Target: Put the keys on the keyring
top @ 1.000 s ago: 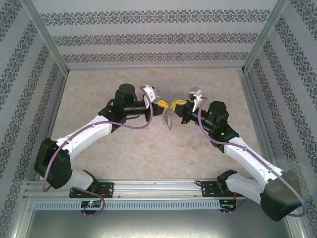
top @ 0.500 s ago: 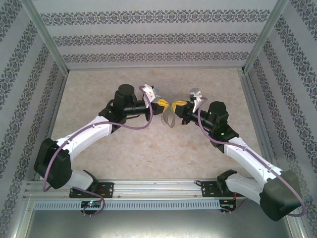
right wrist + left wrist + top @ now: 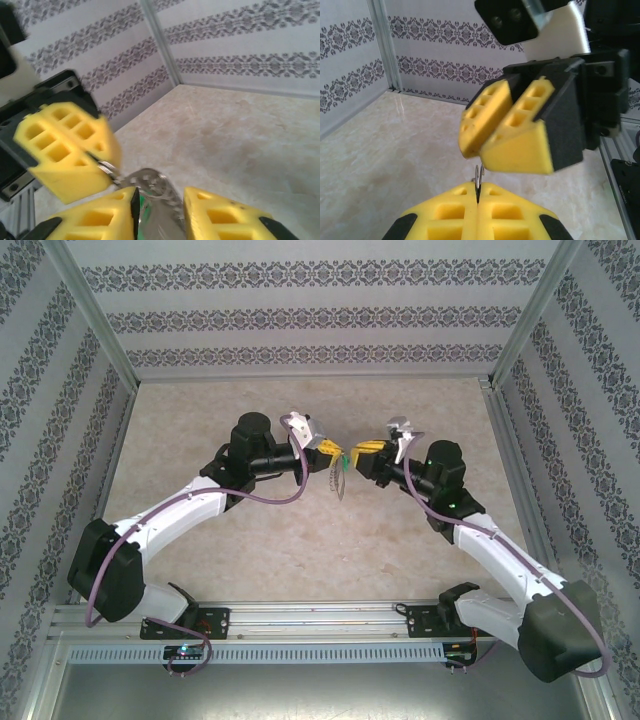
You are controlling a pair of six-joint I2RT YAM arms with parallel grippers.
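right hand (image 3: 358, 451) drawn back from left hand (image 3: 330, 448), key (image 3: 344, 459) uncovered between

Even soft light; right wrist view motion-blurred.

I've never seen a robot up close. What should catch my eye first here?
The left arm and right arm meet above the middle of the beige table, with the bright yellow left fingers and right fingers nearly tip to tip. The left fingers pinch a thin metal keyring. A speck of green, the key, shows beside it.
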